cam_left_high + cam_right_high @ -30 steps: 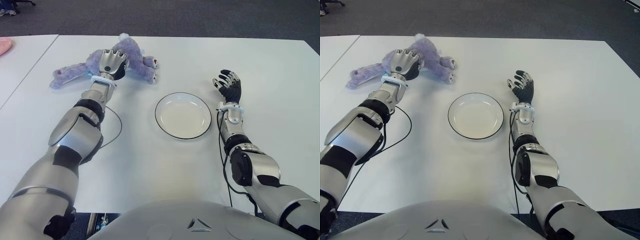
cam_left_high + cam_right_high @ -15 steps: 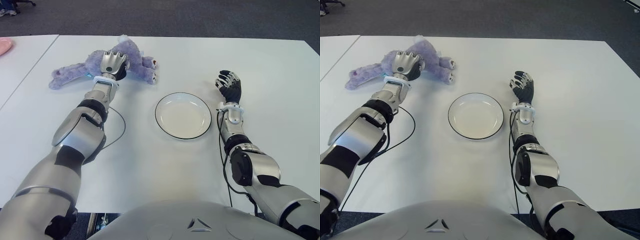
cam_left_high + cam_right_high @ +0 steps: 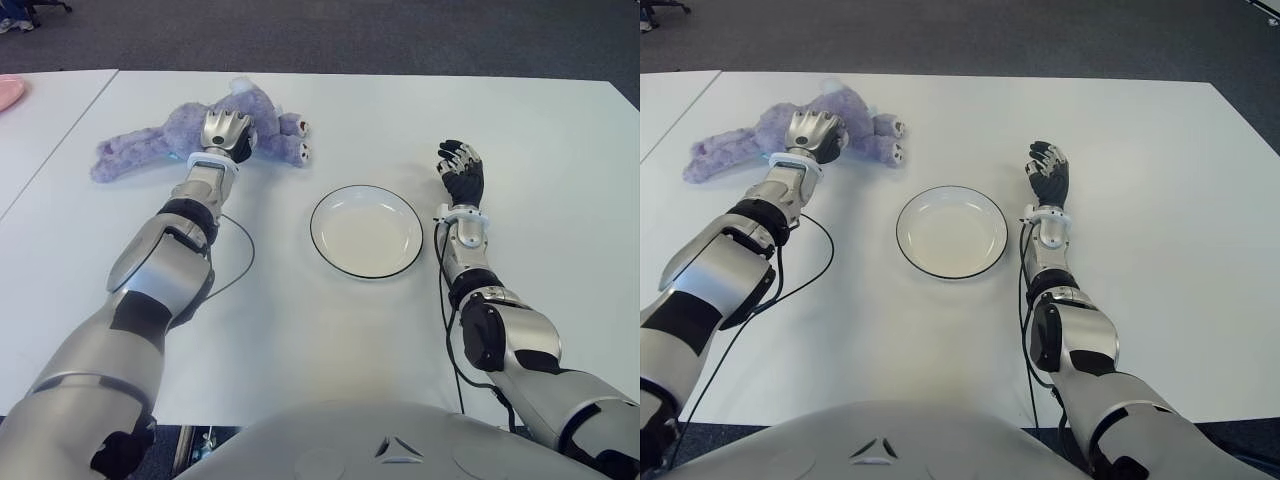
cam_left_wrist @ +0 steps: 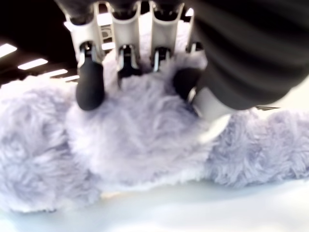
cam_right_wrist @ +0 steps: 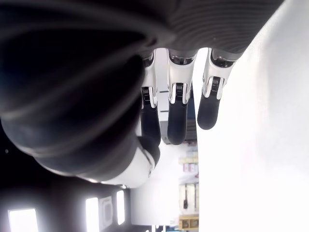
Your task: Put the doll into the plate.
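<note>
Right, the left hand (image 3: 226,131) is down on the doll (image 3: 160,135) at the far left of the white bench (image 3: 300,300), and the left wrist view shows it plainly: the fingers (image 4: 90,87) are curled into the purple fur, dark tips pressed in, the thumb closing from the other side, so that hand is gripping the doll around its body. The doll itself lies stretched out on the bench, one end trailing off toward the left edge, the stubby feet pointing toward the middle, its underside down against the white surface. The plate (image 3: 366,230), white with a thin dark rim, sits in the centre of the bench with nothing in it, well apart from the doll and nearer the robot. Over on the other side, the right hand (image 3: 461,172) shows just to the right of the plate, held up with the palm side turned to the left and the dark fingers (image 5: 176,118) hanging loose and slightly bent; the right wrist view shows nothing between them, so it is relaxed and holding nothing. A thin black cable (image 3: 237,262) loops on the bench beside the left forearm, and another runs along the right arm. At the far left corner a bit of something pink (image 3: 9,90) peeks in on a neighbouring table.
</note>
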Available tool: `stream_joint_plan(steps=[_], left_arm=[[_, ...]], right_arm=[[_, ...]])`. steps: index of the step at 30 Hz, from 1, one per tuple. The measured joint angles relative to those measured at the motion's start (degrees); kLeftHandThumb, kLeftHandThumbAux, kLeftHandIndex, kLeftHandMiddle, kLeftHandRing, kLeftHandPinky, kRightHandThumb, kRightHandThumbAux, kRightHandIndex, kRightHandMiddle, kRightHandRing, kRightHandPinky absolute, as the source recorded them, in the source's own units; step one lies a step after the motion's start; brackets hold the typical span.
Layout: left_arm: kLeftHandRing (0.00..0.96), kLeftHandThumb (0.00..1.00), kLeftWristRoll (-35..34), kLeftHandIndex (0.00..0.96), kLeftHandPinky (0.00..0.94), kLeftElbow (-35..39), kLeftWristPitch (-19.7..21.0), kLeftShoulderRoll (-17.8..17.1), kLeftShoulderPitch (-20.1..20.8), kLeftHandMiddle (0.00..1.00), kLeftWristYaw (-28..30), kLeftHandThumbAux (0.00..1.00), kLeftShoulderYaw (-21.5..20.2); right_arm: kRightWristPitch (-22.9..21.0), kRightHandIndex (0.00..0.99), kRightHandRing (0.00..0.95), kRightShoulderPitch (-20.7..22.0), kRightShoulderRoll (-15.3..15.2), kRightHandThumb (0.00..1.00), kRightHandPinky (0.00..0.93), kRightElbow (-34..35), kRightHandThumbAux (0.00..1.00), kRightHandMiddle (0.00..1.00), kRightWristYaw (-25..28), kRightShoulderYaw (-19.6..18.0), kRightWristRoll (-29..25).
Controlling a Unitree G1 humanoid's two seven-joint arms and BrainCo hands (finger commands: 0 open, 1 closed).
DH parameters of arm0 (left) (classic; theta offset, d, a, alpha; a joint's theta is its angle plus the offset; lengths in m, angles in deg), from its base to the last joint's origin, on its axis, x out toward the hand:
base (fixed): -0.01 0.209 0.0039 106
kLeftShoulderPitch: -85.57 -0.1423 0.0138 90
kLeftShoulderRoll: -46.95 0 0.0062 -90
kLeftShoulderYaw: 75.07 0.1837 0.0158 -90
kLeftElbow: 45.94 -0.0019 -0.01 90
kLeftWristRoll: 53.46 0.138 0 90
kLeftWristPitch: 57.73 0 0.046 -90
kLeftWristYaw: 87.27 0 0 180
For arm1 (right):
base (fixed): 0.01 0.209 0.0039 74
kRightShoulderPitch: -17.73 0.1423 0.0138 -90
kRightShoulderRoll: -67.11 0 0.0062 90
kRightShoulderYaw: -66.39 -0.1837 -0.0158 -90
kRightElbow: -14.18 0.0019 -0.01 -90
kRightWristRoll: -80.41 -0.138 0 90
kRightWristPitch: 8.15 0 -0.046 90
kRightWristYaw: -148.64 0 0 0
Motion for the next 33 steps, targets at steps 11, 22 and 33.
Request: stream_joint_plan(steps=[11, 22, 33], left_arm=[[0.804, 0.700, 0.5, 0.444, 0.813, 0.0, 0.3, 0.0, 0.1, 0.801, -0.7, 0.703, 0.4], [0.860, 0.691, 4.9, 0.442, 0.865, 0.3, -1.8, -0.7, 2.0, 0.855, -10.2, 0.710, 4.9], [0.851, 0.698, 8.2, 0.442, 0.849, 3.5, -8.0, -1.5, 5.4, 0.861, -22.4, 0.709, 7.5]], right_arm=[[0.0, 0.283, 0.262, 0.0, 0.0, 0.704, 0.218, 0.0, 0.927, 0.301, -0.1, 0.0, 0.0], [0.0, 0.278, 0.250, 0.0, 0.0, 0.685, 0.218, 0.1, 0.940, 0.294, -0.1, -0.1, 0.0], [0.0, 0.292, 0.260, 0.0, 0.0, 0.685, 0.210, 0.1, 0.935, 0.306, -0.5, -0.1, 0.1]])
